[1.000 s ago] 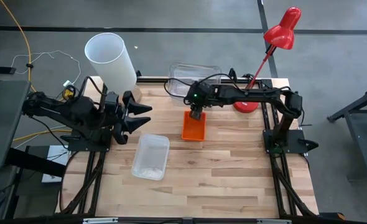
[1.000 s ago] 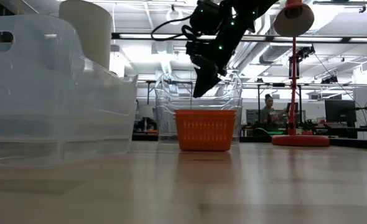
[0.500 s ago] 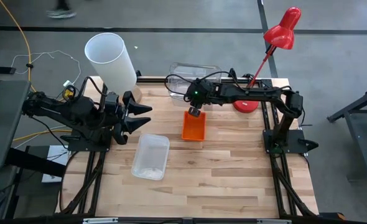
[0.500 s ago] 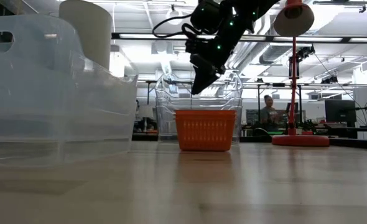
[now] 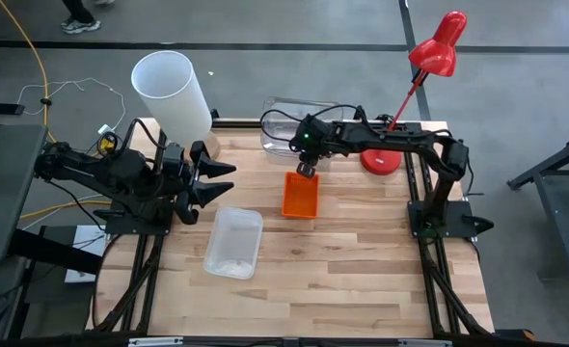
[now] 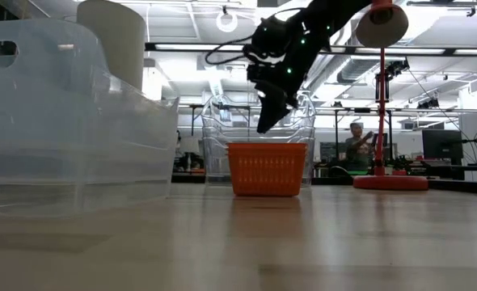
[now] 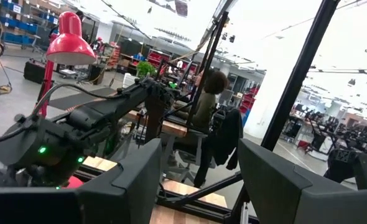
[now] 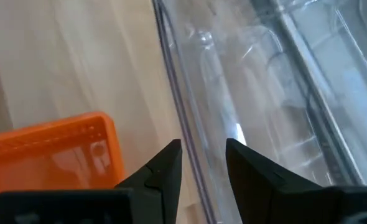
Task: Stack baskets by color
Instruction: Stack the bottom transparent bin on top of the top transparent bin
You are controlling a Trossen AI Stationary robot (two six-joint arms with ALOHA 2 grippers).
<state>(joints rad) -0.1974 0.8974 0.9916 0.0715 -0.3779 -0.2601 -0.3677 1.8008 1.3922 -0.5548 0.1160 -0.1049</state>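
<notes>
One orange basket (image 5: 300,197) sits on its base near the middle of the table. Clear bins (image 5: 284,120) are nested at the far edge, and another clear bin (image 5: 233,242) stands nearer, left of centre. My right gripper (image 5: 306,173) hangs above the orange basket's far end, slanting down toward the left. In the right wrist view it (image 8: 203,165) is open by a narrow gap, with the orange basket (image 8: 46,155) on one side and the clear bin's wall (image 8: 283,81) ahead. My left gripper (image 5: 227,180) waits open at the table's left.
A white cylinder (image 5: 172,92) stands at the far left corner. A red desk lamp (image 5: 429,58) has its base (image 5: 381,162) at the far right. Bare wood lies along the near half of the table. A person (image 6: 356,145) sits in the room beyond.
My right gripper has shifted a little toward the table's far edge and the nested clear bins, staying above the orange basket's far end. The baskets have not moved.
</notes>
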